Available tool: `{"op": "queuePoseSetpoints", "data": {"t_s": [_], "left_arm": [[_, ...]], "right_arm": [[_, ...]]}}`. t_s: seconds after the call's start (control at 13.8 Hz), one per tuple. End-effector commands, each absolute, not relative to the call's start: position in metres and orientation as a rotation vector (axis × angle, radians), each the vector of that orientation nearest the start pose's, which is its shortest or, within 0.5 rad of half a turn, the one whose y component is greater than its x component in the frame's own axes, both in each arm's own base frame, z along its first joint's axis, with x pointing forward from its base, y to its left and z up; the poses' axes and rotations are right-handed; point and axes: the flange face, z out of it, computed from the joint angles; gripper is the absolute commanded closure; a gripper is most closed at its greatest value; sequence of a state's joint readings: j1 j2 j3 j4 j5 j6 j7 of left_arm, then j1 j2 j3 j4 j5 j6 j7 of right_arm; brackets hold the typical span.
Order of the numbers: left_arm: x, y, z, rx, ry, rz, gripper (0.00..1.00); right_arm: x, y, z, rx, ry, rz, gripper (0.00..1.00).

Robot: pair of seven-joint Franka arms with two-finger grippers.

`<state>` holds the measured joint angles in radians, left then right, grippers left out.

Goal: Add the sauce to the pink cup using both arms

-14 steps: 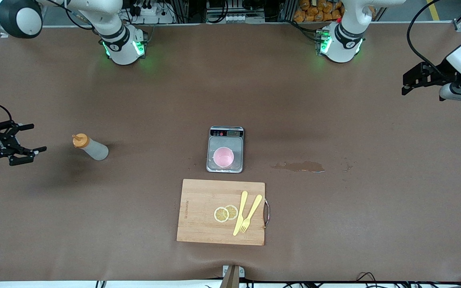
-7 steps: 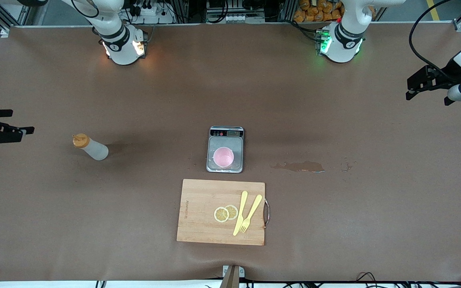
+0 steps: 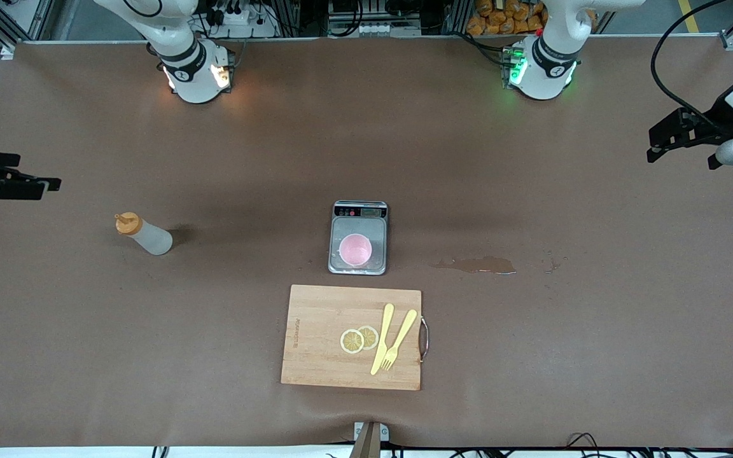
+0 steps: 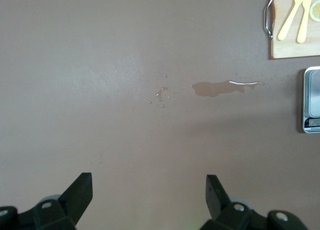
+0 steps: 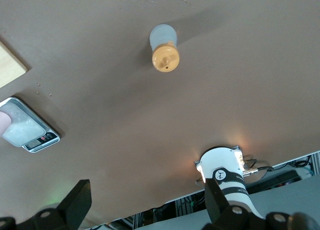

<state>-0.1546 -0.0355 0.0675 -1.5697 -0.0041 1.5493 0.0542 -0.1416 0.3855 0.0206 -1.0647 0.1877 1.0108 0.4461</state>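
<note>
The bottle [image 3: 144,235] is standing upright on the table [image 3: 214,356] toward the right arm's end, well apart from the scale [image 3: 358,237], and it is being seen from above in the right wrist view, with its orange cap [image 5: 165,57] over a pale body. The cup [image 3: 355,249] is resting on the steel plate of the scale, near the middle of the table, just farther from the front camera than the board [image 3: 352,337]. Nothing is being held at this moment: the right gripper [image 3: 13,183] is hanging over the table edge at the right arm's end with its fingers [image 5: 75,205] spread wide, and the left gripper [image 3: 681,135] is hanging over the other end, also released and empty, with both fingers [image 4: 80,191] wide apart. The bottle is judged to be light and soft-walled, so it is probably yielding under pressure; it should be taken around the middle of the body, below the cap, and squeezed gently, because a hard grip could be pushing sauce out too early. The plastic may be smooth and a little slippery. The cup is judged to be very light and easy to tip, so it is likely needing to be steadied at its wall by the other arm. A brown stain [image 3: 476,264] is lying on the table toward the left arm's end.
</note>
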Motion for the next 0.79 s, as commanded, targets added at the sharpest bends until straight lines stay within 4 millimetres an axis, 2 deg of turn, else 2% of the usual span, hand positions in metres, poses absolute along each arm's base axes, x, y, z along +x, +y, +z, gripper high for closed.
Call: {"op": "queuePoseSetpoints", "data": {"t_s": [0.0, 0.22, 0.29, 0.43, 0.65, 0.72], "left_arm": [[0.538, -0.043, 0.655, -3.129, 0.191, 0.005, 0.0], [0.538, -0.044, 0.657, -3.131, 0.196, 0.0, 0.0], [0.538, -0.044, 0.656, -3.129, 0.196, 0.002, 0.0], [0.538, -0.043, 0.656, -3.129, 0.194, 0.005, 0.0], [0.538, -0.043, 0.656, -3.129, 0.194, 0.007, 0.0], [0.538, -0.043, 0.655, -3.129, 0.194, 0.012, 0.0]], "right_arm": [[0.568, -0.035, 0.614, -2.909, 0.695, 0.578, 0.0], [0.53, -0.012, 0.64, -2.966, 0.541, 0.381, 0.0], [0.525, -0.007, 0.648, -3.009, 0.464, 0.314, 0.0], [0.53, 0.002, 0.655, -3.051, 0.357, 0.227, 0.0], [0.539, -0.006, 0.655, -3.062, 0.011, 0.108, 0.0], [0.54, -0.007, 0.653, -3.063, -0.012, 0.1, 0.0]]}}
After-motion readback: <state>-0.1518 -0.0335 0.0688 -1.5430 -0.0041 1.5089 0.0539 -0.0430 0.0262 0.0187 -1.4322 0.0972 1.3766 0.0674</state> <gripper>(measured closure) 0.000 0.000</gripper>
